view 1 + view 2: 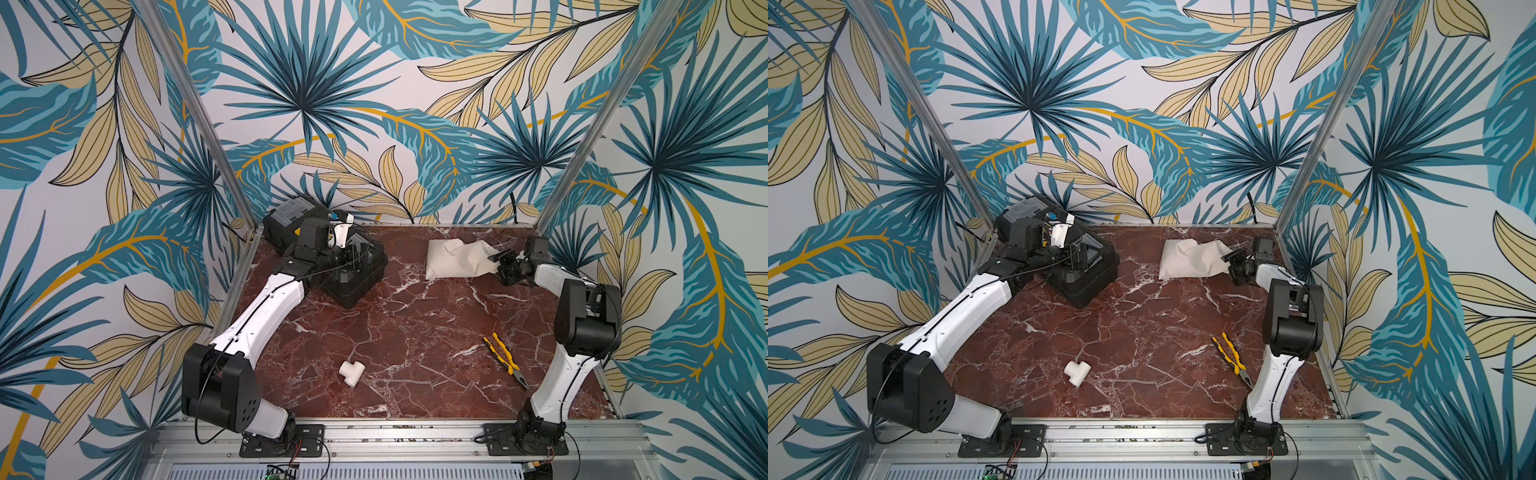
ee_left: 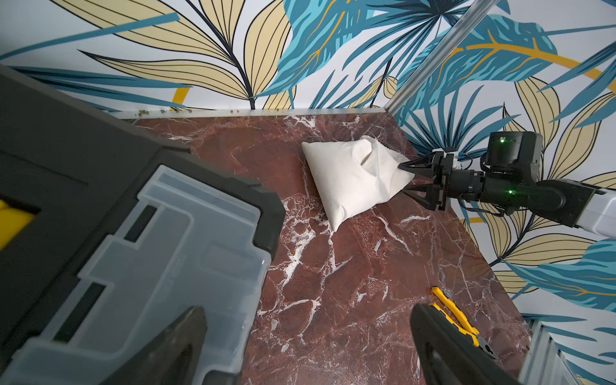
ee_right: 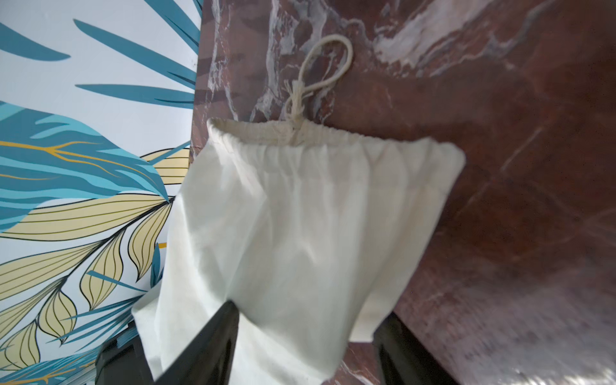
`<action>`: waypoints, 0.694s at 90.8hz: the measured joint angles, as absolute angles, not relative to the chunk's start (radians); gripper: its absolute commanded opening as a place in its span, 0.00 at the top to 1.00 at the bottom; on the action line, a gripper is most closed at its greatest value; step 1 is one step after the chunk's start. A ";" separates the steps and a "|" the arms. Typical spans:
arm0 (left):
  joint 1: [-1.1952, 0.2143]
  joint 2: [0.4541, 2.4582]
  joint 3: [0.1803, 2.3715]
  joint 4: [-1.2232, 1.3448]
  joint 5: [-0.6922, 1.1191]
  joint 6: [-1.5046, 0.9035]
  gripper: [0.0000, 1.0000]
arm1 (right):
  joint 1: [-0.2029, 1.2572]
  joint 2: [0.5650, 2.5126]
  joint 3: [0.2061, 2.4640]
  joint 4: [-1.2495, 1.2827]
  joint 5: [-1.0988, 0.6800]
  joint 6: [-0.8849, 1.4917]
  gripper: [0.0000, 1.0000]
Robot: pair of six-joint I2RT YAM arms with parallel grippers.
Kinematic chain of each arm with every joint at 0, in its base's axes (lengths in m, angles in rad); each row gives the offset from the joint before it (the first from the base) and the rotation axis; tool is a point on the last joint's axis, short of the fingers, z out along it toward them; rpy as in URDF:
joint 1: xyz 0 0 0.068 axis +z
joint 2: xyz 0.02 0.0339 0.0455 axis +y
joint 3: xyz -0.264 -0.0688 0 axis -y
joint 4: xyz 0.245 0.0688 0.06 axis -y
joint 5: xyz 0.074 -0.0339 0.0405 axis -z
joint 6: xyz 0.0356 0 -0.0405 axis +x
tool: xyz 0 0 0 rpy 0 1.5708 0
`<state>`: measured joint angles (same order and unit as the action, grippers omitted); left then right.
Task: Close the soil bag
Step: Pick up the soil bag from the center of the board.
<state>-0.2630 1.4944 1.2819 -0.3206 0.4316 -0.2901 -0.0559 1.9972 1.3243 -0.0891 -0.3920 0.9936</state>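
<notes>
Left arm [image 1: 266, 307] hides much of the box [image 1: 357, 276]; left hand [image 2: 306, 310] wide. Right hand [image 2: 405, 177] straddles the bag [image 2: 350, 180], grip unclear. Marble surface [image 1: 395, 332], leafy walls [image 1: 374, 104].

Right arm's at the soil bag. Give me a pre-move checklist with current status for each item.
1. Right gripper straddling the soil bag cloth: ok, one jaw each side.
2. Cloth firmly pinched: cannot tell.
3. Bag mouth cinched: not ok; the rim is spread wide, only lightly gathered.
4. Cord free to pull: ok; its loop lies loose on the table past the rim.
5. Left gripper ready: ok, open, but over the toolbox, away from the bag.
6. Pliers clear of the bag: ok.
</notes>
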 measured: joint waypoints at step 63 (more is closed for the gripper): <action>-0.263 1.463 1.248 -0.321 0.439 -0.311 0.00 | -0.048 1.913 1.361 -0.081 -0.422 0.879 1.00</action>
<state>-0.2630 1.4628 1.2476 -0.3206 0.4393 -0.3111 -0.0483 1.9133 1.3613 -0.0811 -0.4217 0.8795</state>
